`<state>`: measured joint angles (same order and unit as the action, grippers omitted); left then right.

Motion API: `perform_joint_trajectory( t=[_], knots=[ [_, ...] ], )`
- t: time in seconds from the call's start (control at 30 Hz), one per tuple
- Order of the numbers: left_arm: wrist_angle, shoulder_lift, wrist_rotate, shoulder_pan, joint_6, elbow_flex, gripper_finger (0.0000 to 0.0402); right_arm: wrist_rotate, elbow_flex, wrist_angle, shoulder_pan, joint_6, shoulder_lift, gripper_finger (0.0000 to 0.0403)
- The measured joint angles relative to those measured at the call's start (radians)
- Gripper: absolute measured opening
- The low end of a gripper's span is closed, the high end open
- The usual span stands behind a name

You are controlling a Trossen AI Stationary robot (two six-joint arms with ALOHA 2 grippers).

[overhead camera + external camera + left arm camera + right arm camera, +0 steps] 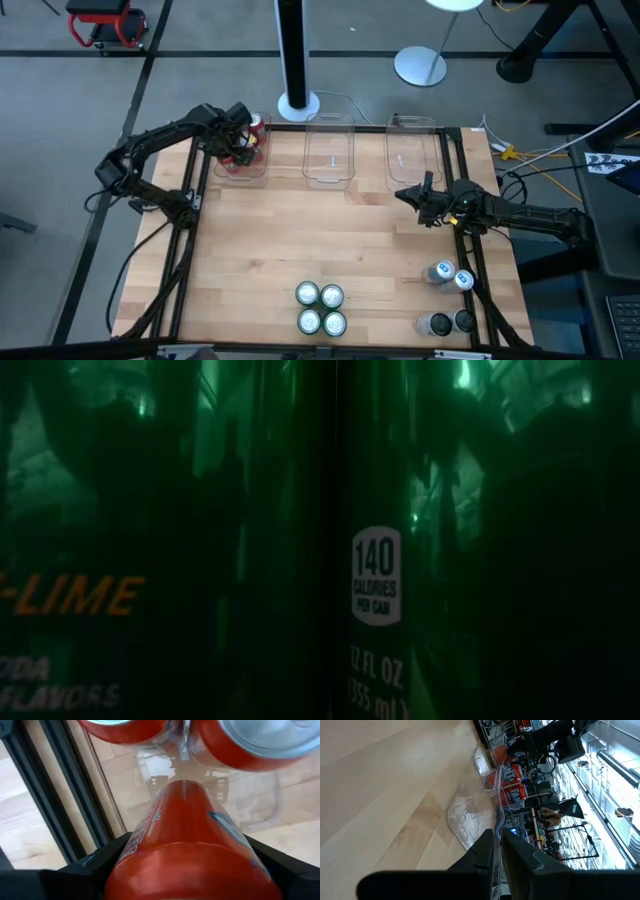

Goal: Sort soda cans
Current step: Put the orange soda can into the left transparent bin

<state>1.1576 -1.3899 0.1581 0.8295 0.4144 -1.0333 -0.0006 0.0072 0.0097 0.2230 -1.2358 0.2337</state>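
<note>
Now the left gripper [190, 870], clamped on a red can [190, 835], hangs over the left bin [240, 165] (2 red cans [260, 740] inside). Best lower it upright into the free spot before letting go. Right gripper [497, 845], fingers nearly together, waits by the right bin [412, 150].

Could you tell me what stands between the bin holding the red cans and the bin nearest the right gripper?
In the high view, one clear bin stands between the bin with red cans and the bin nearest the right gripper; it looks unfilled.
</note>
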Motion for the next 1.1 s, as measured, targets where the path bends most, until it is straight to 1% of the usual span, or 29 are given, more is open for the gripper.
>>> perform_joint_trajectory(
  t=[0.13, 0.33, 0.7, 0.9, 1.0, 1.1],
  knots=[
    [-0.037, 0.000, -0.002, -0.001, -0.007, 0.039, 0.0295, 0.000, 0.000, 0.000, 0.000, 0.000, 0.000, 0.0037],
    [-0.104, -0.001, -0.001, 0.011, -0.025, 0.100, 0.0310, 0.000, 0.000, 0.000, 0.000, 0.000, 0.000, 0.0037],
    [-0.161, 0.000, -0.001, 0.022, -0.035, 0.142, 0.0314, 0.000, 0.000, 0.000, 0.000, 0.000, 0.000, 0.0037],
    [-0.187, 0.000, -0.001, 0.022, -0.076, 0.156, 0.0315, 0.000, 0.000, 0.000, 0.000, 0.000, 0.000, 0.0037],
    [-0.198, 0.000, 0.001, 0.022, -0.046, 0.159, 0.0318, 0.000, 0.000, 0.000, 0.000, 0.000, 0.000, 0.0037],
    [-0.202, 0.000, 0.001, 0.023, -0.034, 0.159, 0.0329, 0.000, 0.000, 0.000, 0.000, 0.000, 0.000, 0.0037]
  ],
)
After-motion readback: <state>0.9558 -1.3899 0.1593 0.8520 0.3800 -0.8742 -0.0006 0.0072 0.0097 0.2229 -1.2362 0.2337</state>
